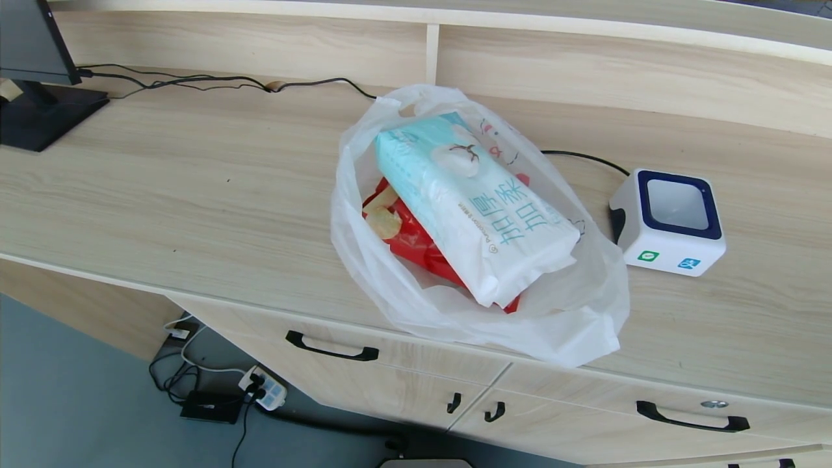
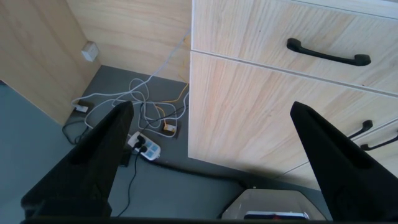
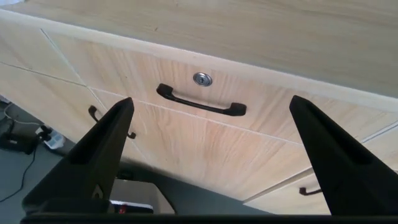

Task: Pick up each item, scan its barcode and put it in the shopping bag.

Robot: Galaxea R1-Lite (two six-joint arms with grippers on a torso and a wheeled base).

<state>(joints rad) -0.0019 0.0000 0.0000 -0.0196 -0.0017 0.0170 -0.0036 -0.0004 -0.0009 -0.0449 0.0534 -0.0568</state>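
A translucent white shopping bag (image 1: 572, 325) lies open on the wooden counter (image 1: 195, 195). Inside it a white and teal tissue pack (image 1: 468, 201) rests on top of a red snack packet (image 1: 409, 237). The white barcode scanner (image 1: 673, 221) with a dark-framed window stands just right of the bag. My left gripper (image 2: 211, 124) hangs open below the counter, facing the drawer fronts (image 2: 267, 106) and the floor, with nothing between its fingers. My right gripper (image 3: 211, 124) is open too, empty, in front of a drawer with a black handle (image 3: 200, 101) and a lock.
A black monitor base (image 1: 39, 114) stands at the counter's far left, with cables (image 1: 214, 81) running along the back wall. A raised wooden back panel (image 1: 585, 71) borders the counter. On the floor lie a power strip (image 1: 263, 389) and loose wires.
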